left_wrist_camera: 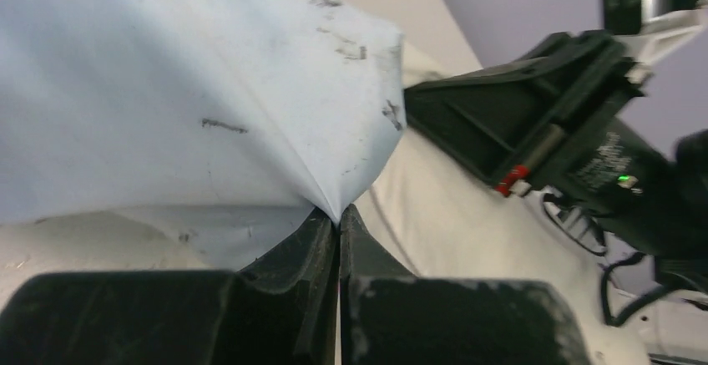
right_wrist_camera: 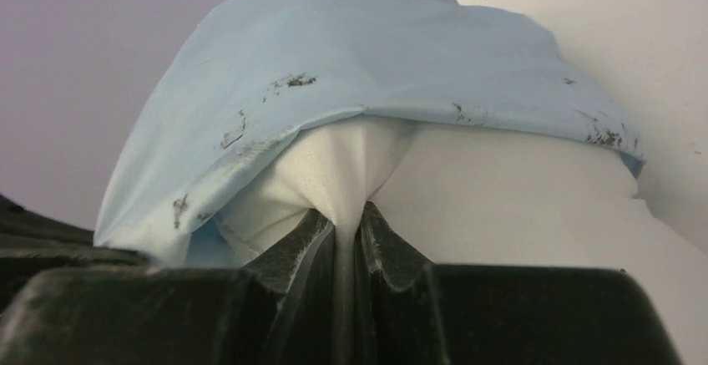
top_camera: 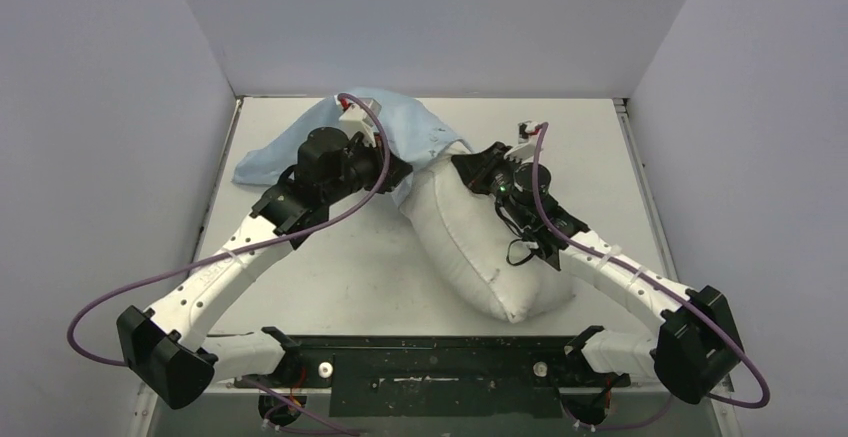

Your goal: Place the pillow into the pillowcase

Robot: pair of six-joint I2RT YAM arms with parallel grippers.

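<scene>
- The plump off-white rectangular fabric pillow (top_camera: 480,252) lies slantwise on the pale grey tabletop (top_camera: 340,277), its near end toward the near right corner and its far end pointing at the middle of the far edge
- The thin, wrinkled light-blue fabric pillowcase (top_camera: 415,127) sits over that far end like a hood, and the rest of it trails toward the far left corner; most of the pillow is bare
- The left gripper (left_wrist_camera: 338,215) has its jaws pressed together on a fold at the pillowcase's edge, and the cloth fans out taut from the pinch
- The right gripper (right_wrist_camera: 346,219) is closed narrow on a pucker of the pillow's cover, just under the pillowcase's hem
- The pillow looks light, soft and bulky; a pinch probably takes only the cover while the filling lags behind, so a hold near a corner or seam should steer it best
- The pillowcase looks limp and without any stiffness, so its mouth will likely fall shut unless it is held at the hem, close to the opening
- Cloth probably drags on cloth here, and a thin fold could slip from the jaws under a hard pull, so short, gentle tugs seem wiser
</scene>
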